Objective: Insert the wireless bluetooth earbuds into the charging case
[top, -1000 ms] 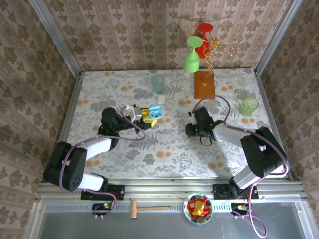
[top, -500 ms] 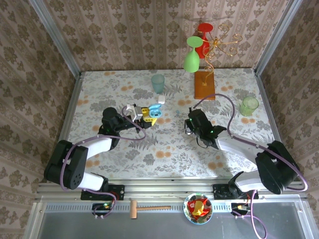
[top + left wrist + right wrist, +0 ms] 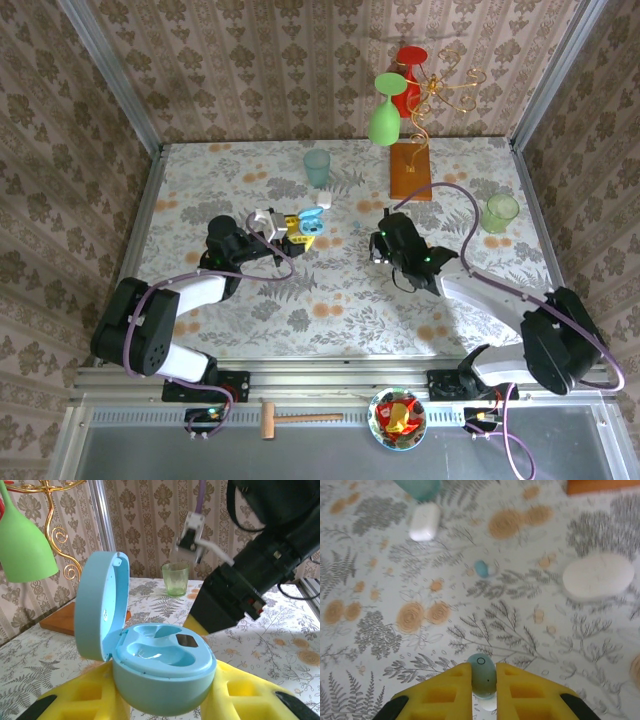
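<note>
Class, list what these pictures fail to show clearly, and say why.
- Right wrist view: sides of the held earbud hidden by the fingers of the right gripper.
- Right wrist view: teal cup cut off by the top edge.
- Left wrist view: flanks of the charging case hidden by the left gripper.

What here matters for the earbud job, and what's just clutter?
Job: case, gripped earbud, loose earbud.
Clutter: teal cup, green cup, goblet stand, hammer, bowl.
</note>
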### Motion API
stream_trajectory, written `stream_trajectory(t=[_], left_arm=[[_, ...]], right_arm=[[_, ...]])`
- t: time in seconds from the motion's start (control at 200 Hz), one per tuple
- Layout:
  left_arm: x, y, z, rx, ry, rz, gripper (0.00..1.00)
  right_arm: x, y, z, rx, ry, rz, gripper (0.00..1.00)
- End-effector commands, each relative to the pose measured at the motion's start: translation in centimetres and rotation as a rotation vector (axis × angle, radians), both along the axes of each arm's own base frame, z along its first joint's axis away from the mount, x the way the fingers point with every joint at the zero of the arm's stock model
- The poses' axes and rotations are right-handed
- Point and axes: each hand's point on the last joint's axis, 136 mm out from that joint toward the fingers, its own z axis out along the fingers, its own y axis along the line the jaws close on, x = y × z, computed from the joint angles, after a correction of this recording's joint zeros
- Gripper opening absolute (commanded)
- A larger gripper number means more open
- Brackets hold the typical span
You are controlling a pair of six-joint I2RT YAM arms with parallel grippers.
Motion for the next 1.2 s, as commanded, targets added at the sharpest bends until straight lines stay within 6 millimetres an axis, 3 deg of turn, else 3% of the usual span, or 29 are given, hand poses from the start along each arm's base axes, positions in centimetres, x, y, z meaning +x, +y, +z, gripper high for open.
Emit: stream_trajectory(t=[0.0,0.2,0.47,0.57,0.715,0.89,1.005,1.19], left_arm=[[0.3,0.1,1.3,-0.015,-0.051,0.009,0.26],[0.4,0.1,1.3,-0.014,-0.053,0.012,0.26],[0.4,0.1,1.3,-0.015,-0.053,0.013,0.26],[0.3,0.1,1.4,-0.015,-0.053,0.013,0.26],[0.3,0.1,1.3,-0.011,-0.055,0.014,0.26],[0.3,0.1,1.3,-0.011,-0.056,0.014,0.26],[0.3,0.1,1.4,-0.012,-0.055,0.012,0.26],[0.3,0.1,1.5,-0.013,-0.055,0.013,0.26]], right_arm=[[-0.9,-0.3,-3.5,0.082,0.122,-0.105,0.14],[-1.8,1.3,-7.3,0.217,0.231,-0.141,0.14],[-2.8,1.9,-10.5,0.387,0.308,-0.253,0.17],[-3.2,1.0,-10.5,0.344,0.303,-0.267,0.23],[-3.7,-0.3,-9.4,0.252,0.283,-0.242,0.43],[-3.7,-0.3,-7.9,0.108,0.283,-0.045,0.54],[-3.6,-0.6,-8.2,0.132,0.355,-0.004,0.53],[-3.2,0.4,-8.3,0.288,0.397,0.041,0.46]])
